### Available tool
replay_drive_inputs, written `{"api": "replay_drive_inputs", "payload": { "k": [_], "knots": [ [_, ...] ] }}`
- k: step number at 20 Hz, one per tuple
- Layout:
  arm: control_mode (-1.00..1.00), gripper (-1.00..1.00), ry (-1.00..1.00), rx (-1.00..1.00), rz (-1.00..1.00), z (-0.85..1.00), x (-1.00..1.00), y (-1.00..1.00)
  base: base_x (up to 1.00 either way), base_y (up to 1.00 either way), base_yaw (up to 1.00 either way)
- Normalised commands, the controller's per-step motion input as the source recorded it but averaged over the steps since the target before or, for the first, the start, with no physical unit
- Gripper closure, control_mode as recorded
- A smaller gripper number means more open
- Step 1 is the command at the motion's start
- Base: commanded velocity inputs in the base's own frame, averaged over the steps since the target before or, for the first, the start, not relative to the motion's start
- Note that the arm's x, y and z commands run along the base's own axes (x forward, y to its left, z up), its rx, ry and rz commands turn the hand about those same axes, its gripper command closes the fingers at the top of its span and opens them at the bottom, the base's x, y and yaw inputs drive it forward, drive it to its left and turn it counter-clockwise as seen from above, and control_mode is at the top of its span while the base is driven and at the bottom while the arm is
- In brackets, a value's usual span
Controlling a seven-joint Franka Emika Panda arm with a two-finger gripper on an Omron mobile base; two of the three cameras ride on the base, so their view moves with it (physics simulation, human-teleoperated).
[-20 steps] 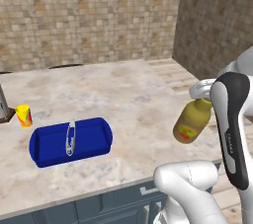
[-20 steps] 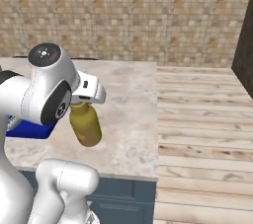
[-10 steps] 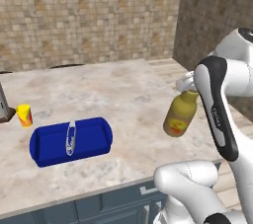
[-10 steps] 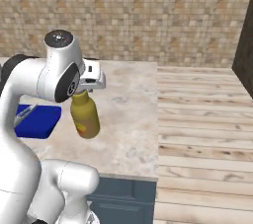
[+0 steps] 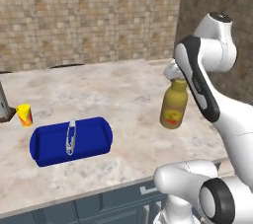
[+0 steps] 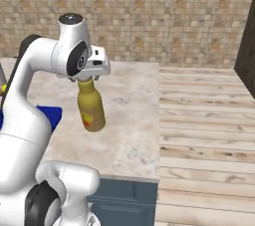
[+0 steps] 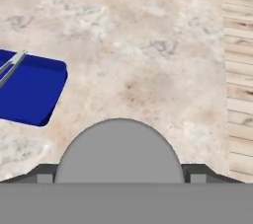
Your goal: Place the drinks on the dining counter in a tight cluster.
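Fingers (image 6: 88, 76): mine, pinching the grey cap of the mustard-yellow bottle (image 5: 174, 104), which hangs lifted clear above the beige marble surface (image 5: 123, 94).
Bottle: upright, slightly tilted, yellow-red label facing outward; held to the right of the blue tray (image 5: 70, 140), well apart from it.
Blue tray: on the surface, a clear item (image 5: 71, 136) lying inside.
Small yellow cup (image 5: 24, 115): just beyond the tray's left end.

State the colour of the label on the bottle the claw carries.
Yellow with red, on the mustard-yellow bottle; clearest in the left base view.
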Motion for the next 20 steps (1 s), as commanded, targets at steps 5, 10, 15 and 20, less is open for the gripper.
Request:
{"api": "replay_drive_inputs", "payload": {
  "k": [5,10,15,20],
  "knots": [
    [-1.00,1.00,0.00,0.00,-0.02,-0.53,0.59,0.00,0.00,0.00,0.00],
    [-1.00,1.00,0.01,0.03,-0.02,-0.54,0.43,0.02,0.00,0.00,0.00],
    [-1.00,1.00,0.05,0.16,0.02,-0.21,0.08,0.04,0.00,0.00,0.00],
    [-1.00,1.00,0.06,0.11,0.07,-0.02,0.00,0.16,0.00,0.00,0.00]
  ]
}}
